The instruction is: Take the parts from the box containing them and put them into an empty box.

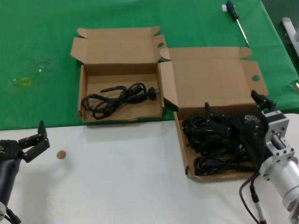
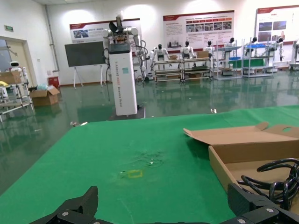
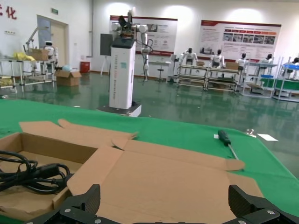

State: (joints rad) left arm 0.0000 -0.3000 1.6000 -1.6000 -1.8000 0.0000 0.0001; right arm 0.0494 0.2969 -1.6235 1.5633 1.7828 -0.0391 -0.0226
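Observation:
The box with the parts (image 1: 183, 140) sits at the right and holds several coiled black power cords (image 1: 217, 149). Its lid (image 1: 210, 84) lies open behind it and fills the lower middle of the right wrist view (image 3: 177, 182). My right gripper (image 1: 233, 108) is open and empty, just above these cords at the box's far side; in its own view (image 3: 163, 207) the fingers stand wide apart. The other box (image 1: 82, 93), left of it, holds one cord bundle (image 1: 119, 97), also seen in the left wrist view (image 2: 275, 175) and the right wrist view (image 3: 32, 175). My left gripper (image 1: 38, 140) is open and empty over the white table at the front left.
A black-handled screwdriver (image 1: 236, 18) lies on the green cloth at the far right, also in the right wrist view (image 3: 226, 140). A small brown disc (image 1: 61, 154) lies on the white table near my left gripper. A yellow mark (image 1: 23, 81) is on the cloth at the left.

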